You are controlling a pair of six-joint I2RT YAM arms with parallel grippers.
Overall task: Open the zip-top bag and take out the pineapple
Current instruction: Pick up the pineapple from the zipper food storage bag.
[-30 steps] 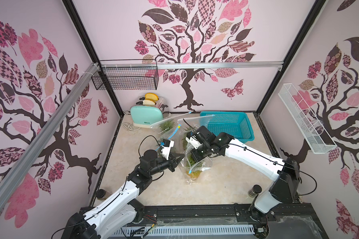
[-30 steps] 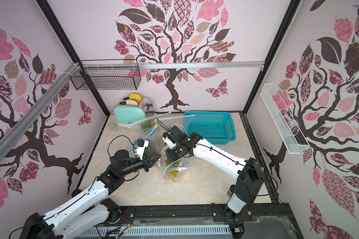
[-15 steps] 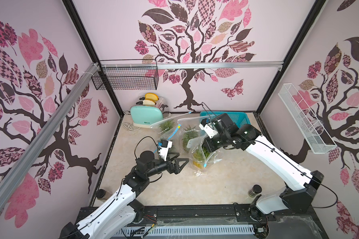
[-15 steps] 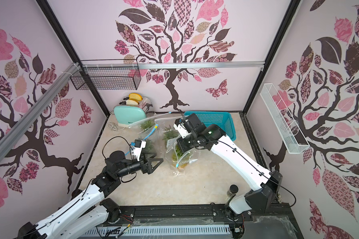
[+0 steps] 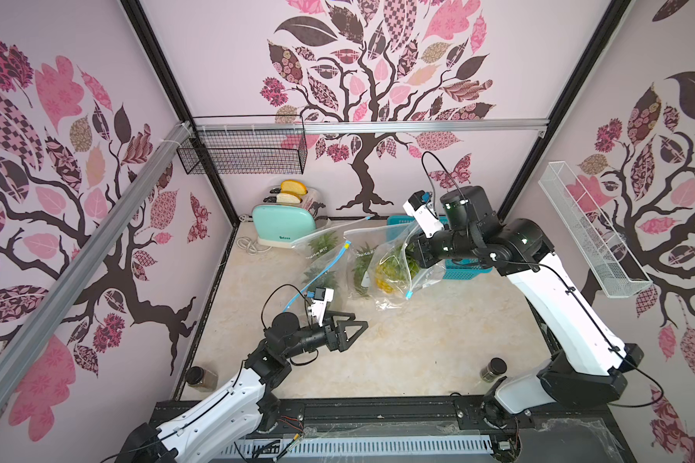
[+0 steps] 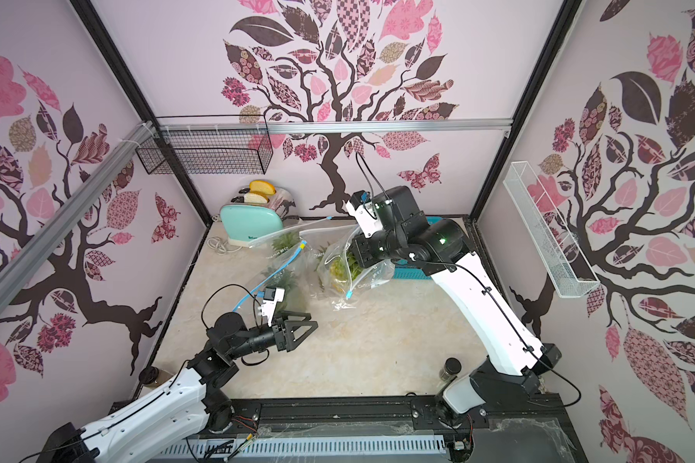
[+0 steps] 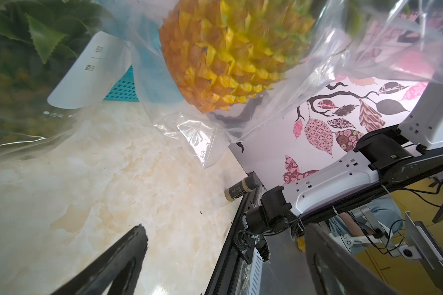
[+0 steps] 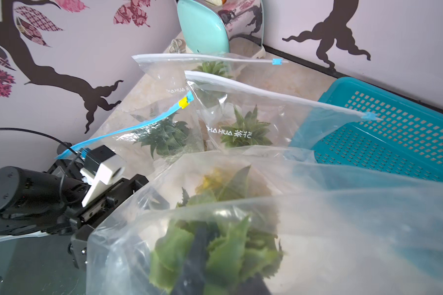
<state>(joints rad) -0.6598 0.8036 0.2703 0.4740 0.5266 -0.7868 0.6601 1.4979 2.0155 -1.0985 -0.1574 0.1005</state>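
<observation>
Low in both top views, two little jars (image 5: 201, 377) (image 5: 492, 368) stand at the near corners of the surface (image 5: 418, 344), well apart.

The left arm (image 5: 225, 405) comes up from the lower left of the frame. Its jaws are spread wide and hold nothing. They hang over the bare surface, near the bag but apart from it.

In the middle of the frame, a bit to the right, is the zip-top bag (image 5: 426, 276). The pineapple (image 5: 386, 276) is inside it. In the left wrist view the yellow pineapple (image 7: 230, 58) hangs in the bag (image 7: 202, 138), up off the surface.

The right arm (image 5: 558, 296) reaches in from the right side of the frame to the top of the bag. In the right wrist view its jaws are pressed close on the green leaves (image 8: 228, 245) on top of the pineapple. I cannot tell if plastic is in between.

Just left of that bag are more clear bags (image 5: 324, 276) with green tops inside. A blue basket (image 5: 464, 270) sits behind the held bag.

Farther back, by the wall, stands a light green toaster (image 5: 283, 224) with bread (image 5: 293, 186) in it. Up on the walls hang a black wire basket (image 5: 249, 152) at the upper left and a white wire basket (image 5: 590, 228) at the right.
</observation>
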